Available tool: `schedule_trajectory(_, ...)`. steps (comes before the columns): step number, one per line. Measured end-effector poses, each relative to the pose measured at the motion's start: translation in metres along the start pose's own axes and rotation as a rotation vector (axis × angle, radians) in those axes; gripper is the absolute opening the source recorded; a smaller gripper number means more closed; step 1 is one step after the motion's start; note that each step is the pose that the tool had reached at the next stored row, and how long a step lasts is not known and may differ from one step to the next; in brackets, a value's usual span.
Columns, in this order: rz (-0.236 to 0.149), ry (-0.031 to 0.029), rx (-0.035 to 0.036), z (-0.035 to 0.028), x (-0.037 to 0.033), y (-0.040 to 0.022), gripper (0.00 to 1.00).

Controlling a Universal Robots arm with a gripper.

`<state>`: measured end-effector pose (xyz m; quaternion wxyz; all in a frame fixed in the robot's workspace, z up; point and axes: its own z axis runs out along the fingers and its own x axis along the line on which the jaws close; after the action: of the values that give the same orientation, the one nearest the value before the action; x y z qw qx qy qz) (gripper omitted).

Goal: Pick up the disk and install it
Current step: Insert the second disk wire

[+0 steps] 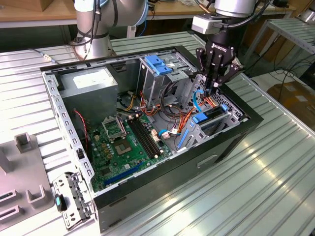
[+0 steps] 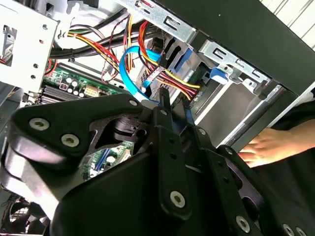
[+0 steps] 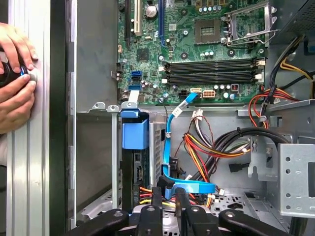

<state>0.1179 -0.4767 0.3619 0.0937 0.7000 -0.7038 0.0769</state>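
Exterior high, oblique; wrist views close

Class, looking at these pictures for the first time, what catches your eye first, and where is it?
The open computer case with its green motherboard dominates the metal table. At the exterior view's right, the black gripper hangs over the drive bay, where the blue-railed disk sits slotted among coloured cables.

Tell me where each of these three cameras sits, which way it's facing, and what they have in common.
Exterior view: off the arm, looking down at the open computer case on the slatted table; shows the arm and gripper above the drive bay holding the disk.
First wrist view: on the wrist, looking past the fingers at the motherboard, blue-tabbed disk and a person's hands.
Second wrist view: on the wrist, close behind the gripper body, facing the cables; a hand shows.
Shared: motherboard, blue cable.
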Motion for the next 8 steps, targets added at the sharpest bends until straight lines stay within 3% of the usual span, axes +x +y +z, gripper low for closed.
schedule_trajectory(3, 0.000, 0.0011, 0.0000, 0.0000, 0.0000, 0.0000, 0.24)
schedule_trajectory(4, 0.000, 0.0016, -0.0001, 0.0000, 0.0000, 0.0000, 0.16)
schedule_trajectory(8, 0.000, 0.0030, 0.0000, 0.0004, 0.0007, -0.0001, 0.16)
